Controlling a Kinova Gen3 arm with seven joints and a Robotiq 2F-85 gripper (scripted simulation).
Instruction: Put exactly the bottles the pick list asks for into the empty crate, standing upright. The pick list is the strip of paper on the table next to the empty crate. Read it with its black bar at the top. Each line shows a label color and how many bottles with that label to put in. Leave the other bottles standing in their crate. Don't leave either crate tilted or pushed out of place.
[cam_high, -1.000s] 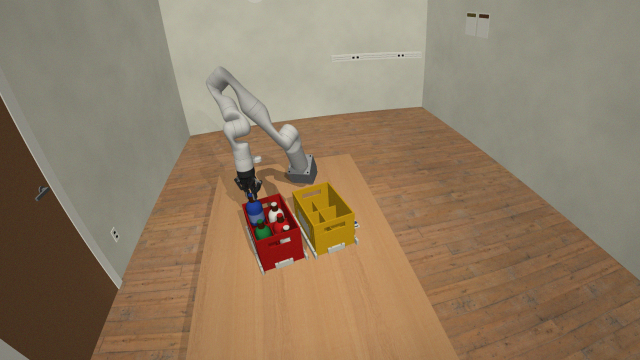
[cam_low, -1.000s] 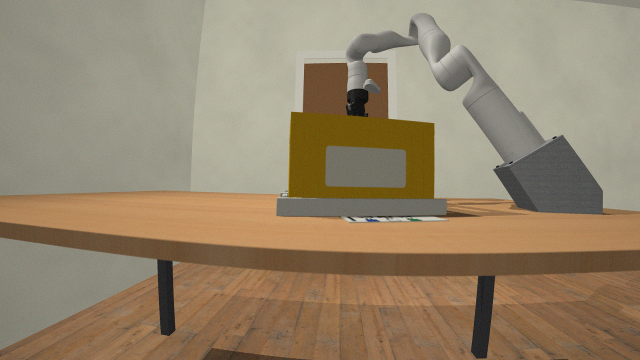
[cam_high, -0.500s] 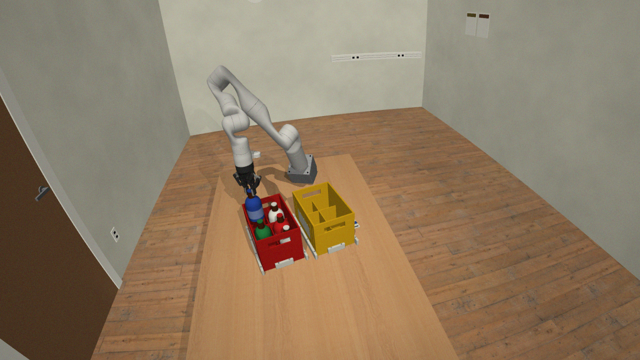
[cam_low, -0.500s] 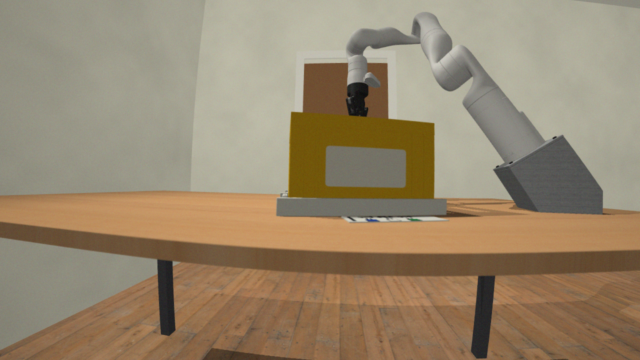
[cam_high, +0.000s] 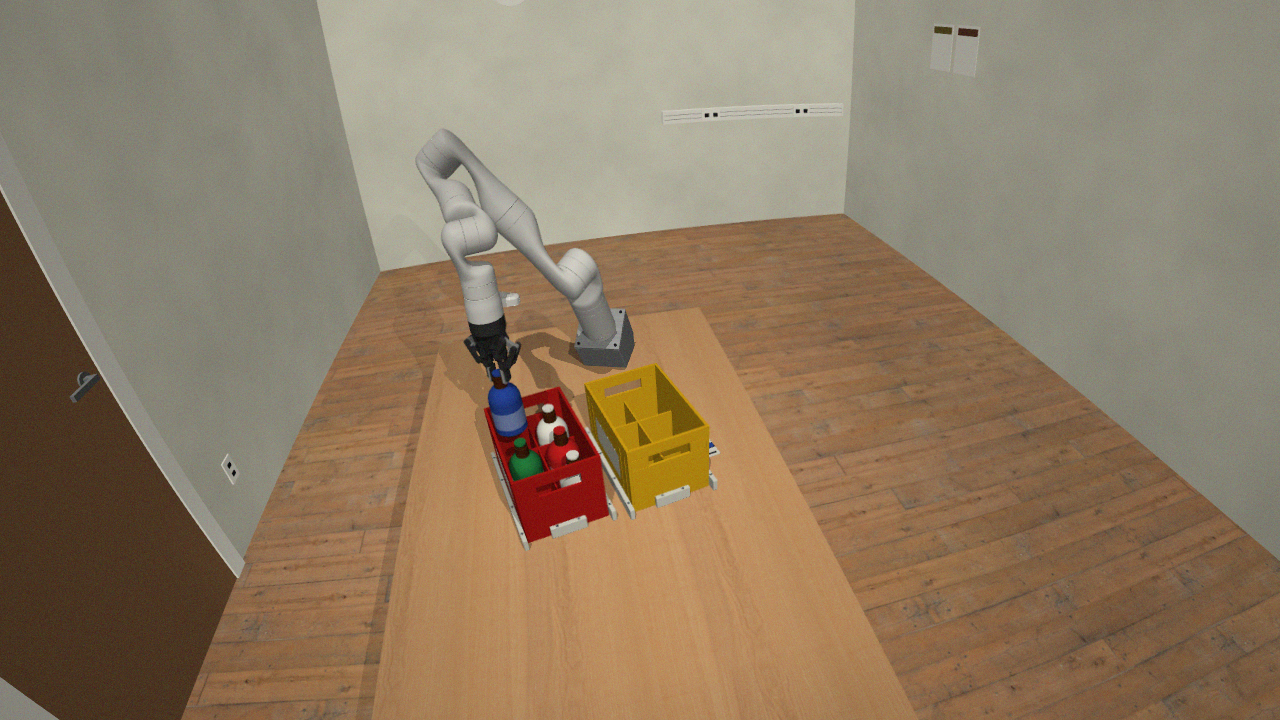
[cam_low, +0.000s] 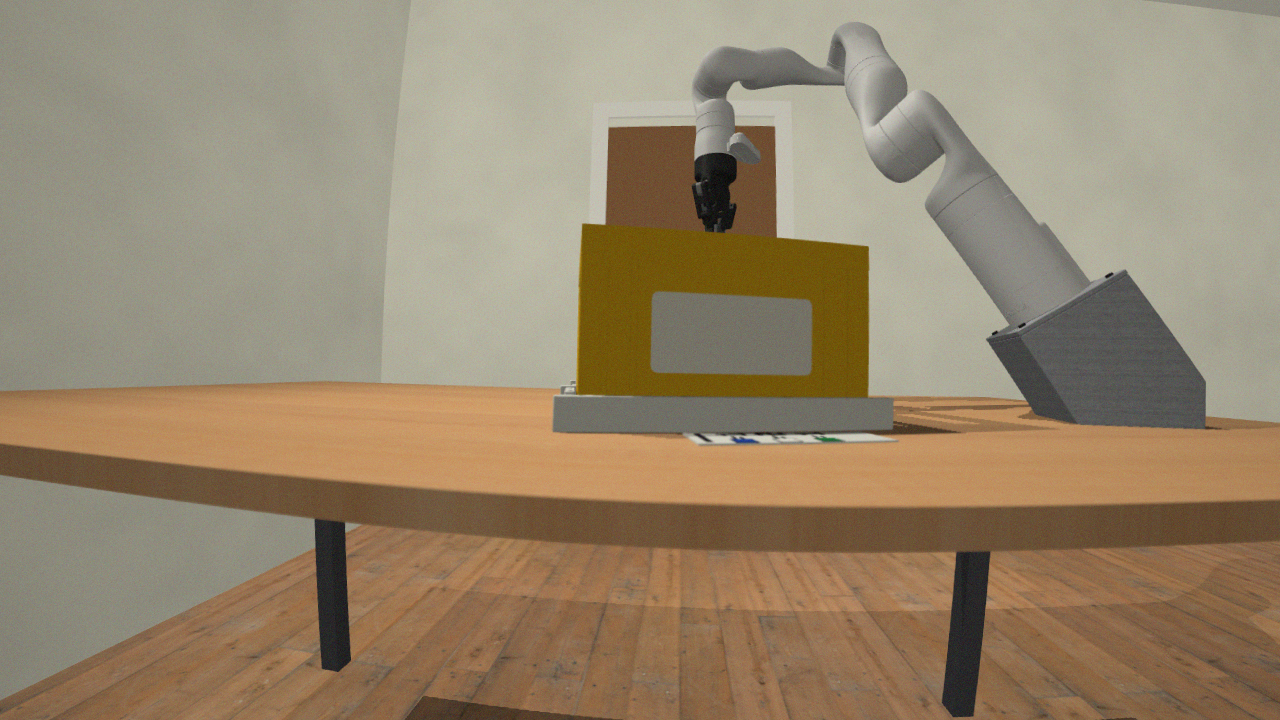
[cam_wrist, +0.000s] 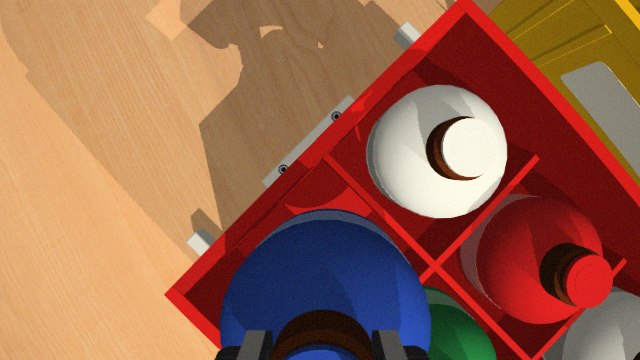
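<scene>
The jaws (cam_high: 499, 372) (cam_low: 714, 229) pinch the blue bottle (cam_high: 507, 411) (cam_wrist: 325, 270) by its neck, mid-lift; next, likely clear the red crate (cam_high: 562, 505) (cam_wrist: 395, 82), then cross upright.

Open compartments inside the yellow crate (cam_high: 669, 474) (cam_low: 617, 268) (cam_wrist: 552, 30), behind high walls.

The top view looked down at a slant from high beyond the table's near end, taking in the arm (cam_high: 510, 214) (cam_low: 993, 223), table (cam_high: 626, 617) (cam_low: 626, 474) and room. The exterior view sat low and closer, off the table's right side, facing left across it. The wrist view looked steeply down from close over the red crate (cam_high: 563, 501) (cam_wrist: 395, 75). The top and exterior views shared the arm and yellow crate (cam_high: 671, 470) (cam_low: 617, 313) (cam_wrist: 555, 30).
</scene>
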